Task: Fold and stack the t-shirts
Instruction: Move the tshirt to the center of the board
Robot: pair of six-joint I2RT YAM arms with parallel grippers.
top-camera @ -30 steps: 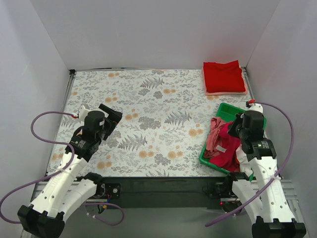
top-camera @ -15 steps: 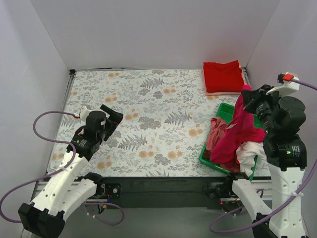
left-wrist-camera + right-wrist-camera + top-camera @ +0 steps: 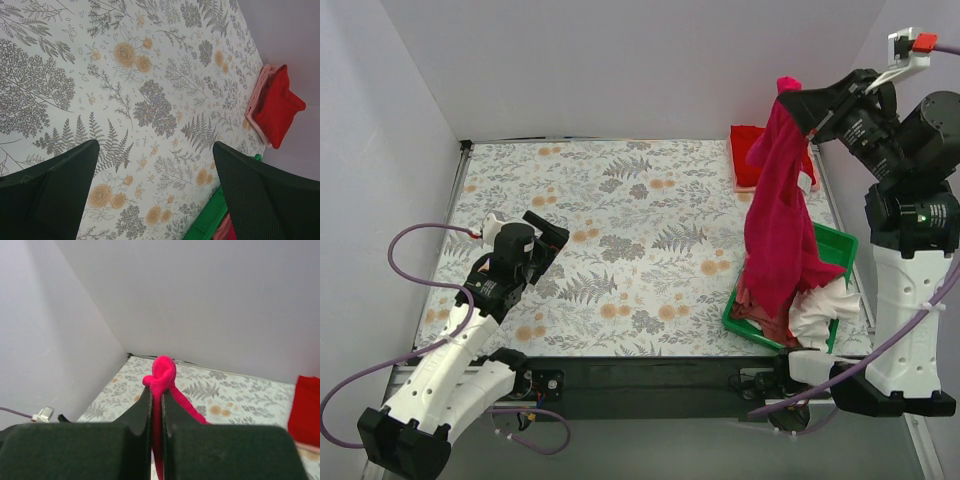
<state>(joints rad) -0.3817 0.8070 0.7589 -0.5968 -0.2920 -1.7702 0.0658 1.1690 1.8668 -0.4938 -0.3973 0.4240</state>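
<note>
Since a second ago the left end effector (image 3: 551, 231) has stayed released above the counter (image 3: 620, 190), while the right end effector (image 3: 798, 100) has risen, clenched on a small bunch of the magenta t-shirt (image 3: 778, 220), which dangles over the green tray (image 3: 836, 243). That thin pinch may slip, or the hem may drag the white tee (image 3: 820, 310) out.

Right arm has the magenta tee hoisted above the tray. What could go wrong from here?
1. The right gripper pinches only a small bunch of the magenta tee; its weight might pull it free.
2. Its lower end hangs into the green tray by the white tee draped over the rim; lifting further could drag that one off.
3. Swinging, the cloth could brush the folded red tee.
</note>
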